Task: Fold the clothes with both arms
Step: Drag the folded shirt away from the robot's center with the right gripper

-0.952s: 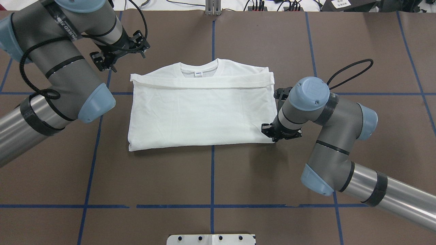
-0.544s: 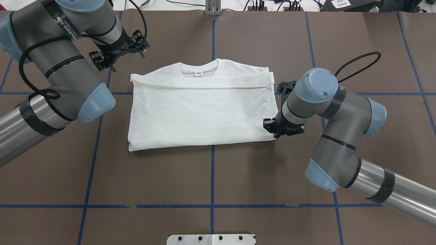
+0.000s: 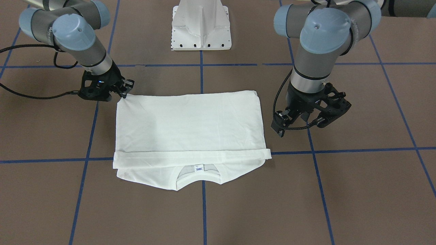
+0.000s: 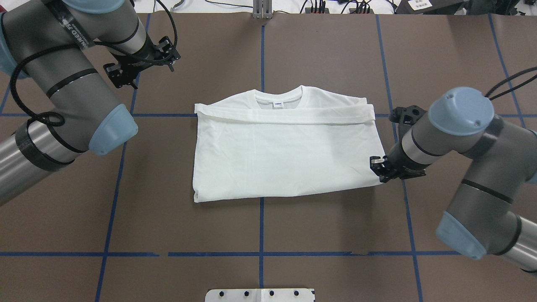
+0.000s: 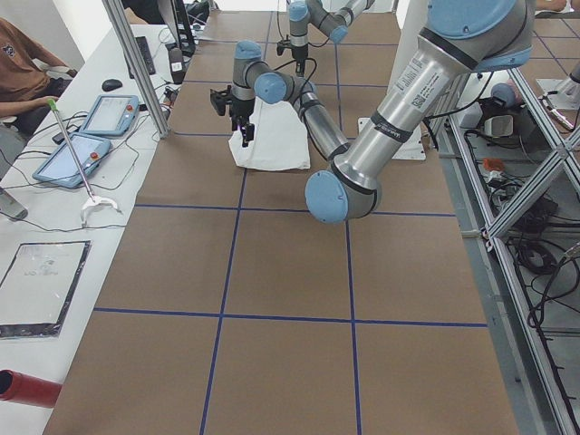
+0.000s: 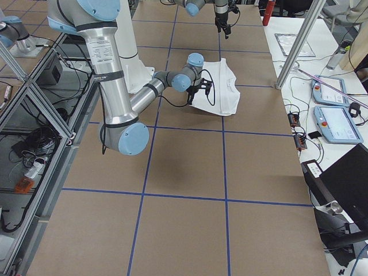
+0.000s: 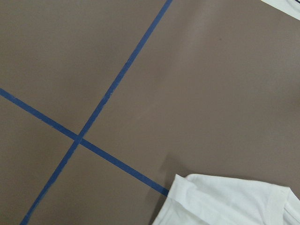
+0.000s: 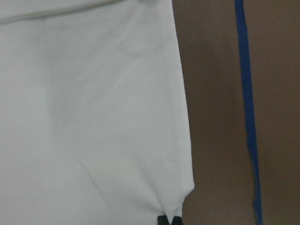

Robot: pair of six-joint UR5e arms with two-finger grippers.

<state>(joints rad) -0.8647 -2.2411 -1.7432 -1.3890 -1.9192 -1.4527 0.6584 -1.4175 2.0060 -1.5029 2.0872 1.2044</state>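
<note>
The clothes are one white T-shirt point(image 4: 285, 155), folded into a flat rectangle with the collar and neck label on the far side; it also shows in the front-facing view point(image 3: 190, 126). My right gripper point(image 4: 381, 175) is shut on the shirt's near right corner, raised above the table. The right wrist view shows the black fingertips point(image 8: 168, 220) pinched on that corner of the shirt point(image 8: 93, 117). My left gripper point(image 4: 139, 66) hovers open and holding nothing beyond the shirt's far left corner, well apart from it point(image 3: 311, 119). The left wrist view shows only a shirt corner point(image 7: 225, 201); no printed text shows.
The brown table point(image 4: 260, 226) carries a grid of blue tape lines. The white pedestal base point(image 3: 201, 23) stands at the robot's edge. Side benches hold tablets point(image 5: 109, 113) and a person sits at the far left of that view. A red cylinder point(image 5: 27, 385) lies on the bench.
The right gripper has pulled to the right and the whole shirt slid right with it across the table. The left gripper shifted slightly away and stays off the cloth.
</note>
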